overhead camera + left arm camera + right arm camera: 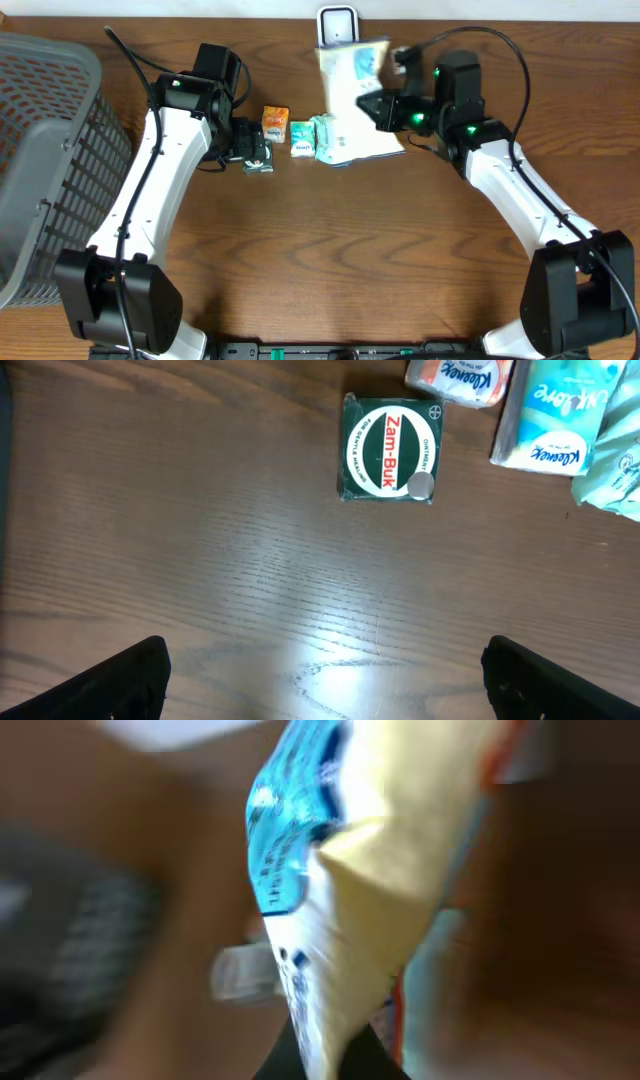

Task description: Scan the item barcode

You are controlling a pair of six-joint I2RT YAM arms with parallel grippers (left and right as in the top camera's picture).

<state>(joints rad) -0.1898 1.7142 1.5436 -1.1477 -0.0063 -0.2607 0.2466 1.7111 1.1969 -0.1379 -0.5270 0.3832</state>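
Your right pincer [368, 103] is clamped on the cream-and-blue packet [345, 120]. The packet is held in the air at 12 o'clock above the bench [330, 250], just at 6 o'clock of the white scanner [337, 22]. The right wrist view is badly blurred; the packet seems upright there, barcode not readable. Your left pincer [325, 650] hangs with fingers [110, 685] wide apart, holding nothing. The Zam-Buk box [390, 450] lies at its 12 o'clock, with Kleenex packs [555, 420] at 1 o'clock.

The right wrist view was blurred; print on the pouch [370, 870] was unreadable. The basket [50, 130] ran off the overhead's left edge.
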